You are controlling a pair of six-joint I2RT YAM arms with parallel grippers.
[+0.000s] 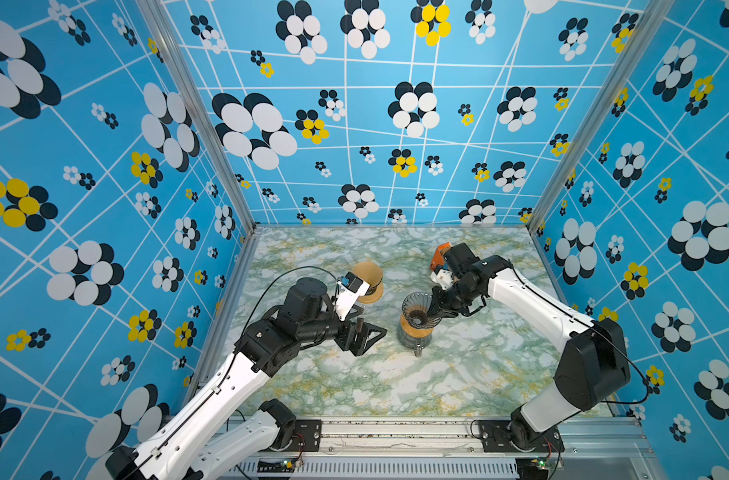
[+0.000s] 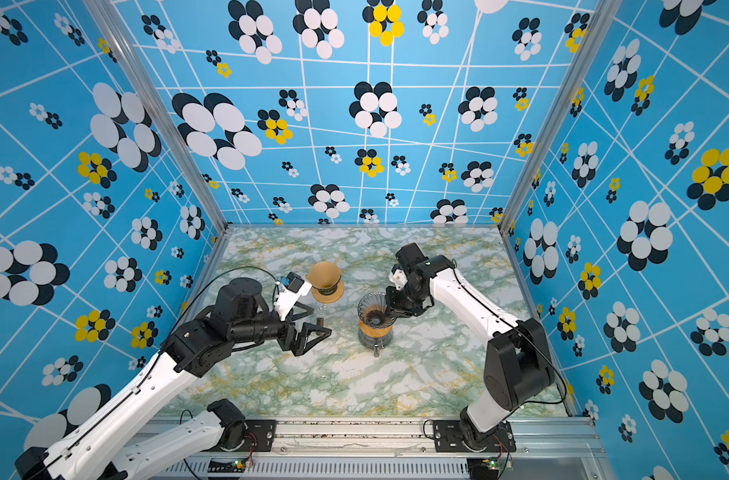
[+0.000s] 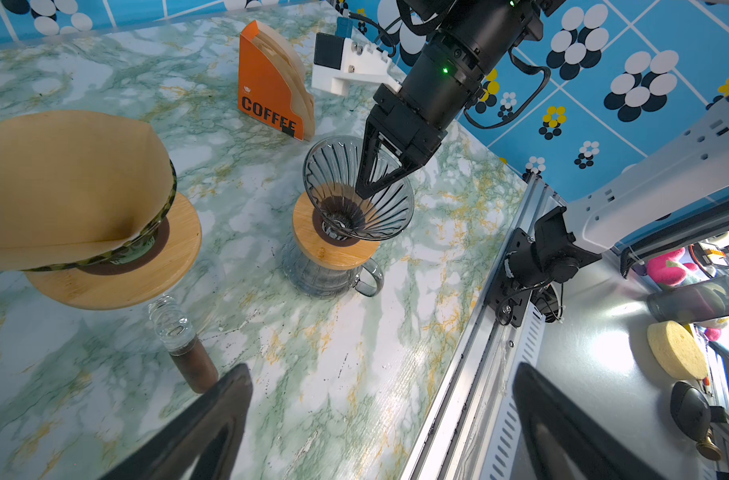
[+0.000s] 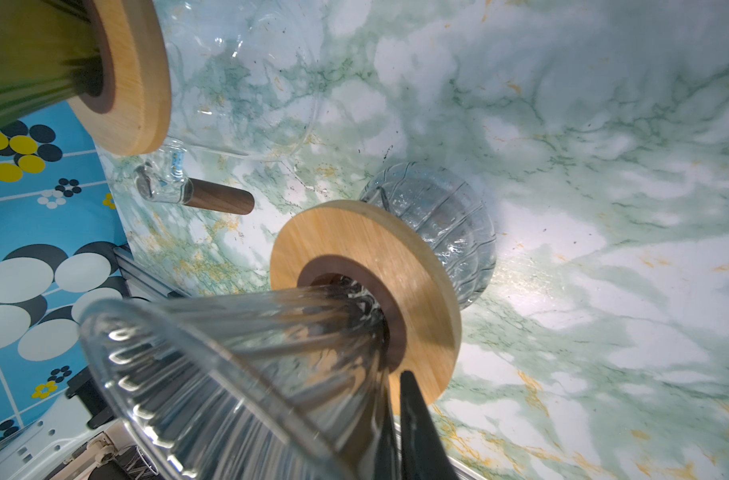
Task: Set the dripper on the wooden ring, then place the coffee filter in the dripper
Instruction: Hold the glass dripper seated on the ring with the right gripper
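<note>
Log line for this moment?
left gripper open, free | right gripper shut on empty dripper wall | paper filter in other dripper | filter box upright

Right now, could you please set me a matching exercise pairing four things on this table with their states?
Column A: 1 brown paper coffee filter; 2 clear ribbed glass dripper; 3 orange cardboard filter box; 4 left tool.
Column B: a open, holding nothing; b no filter inside; c upright, printed COFFEE; d seated in green-rimmed dripper.
Pairs: 1-d; 2-b; 3-c; 4-a.

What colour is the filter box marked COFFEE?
The cardboard filter box is orange with black lettering; left wrist view shows it best.
</note>
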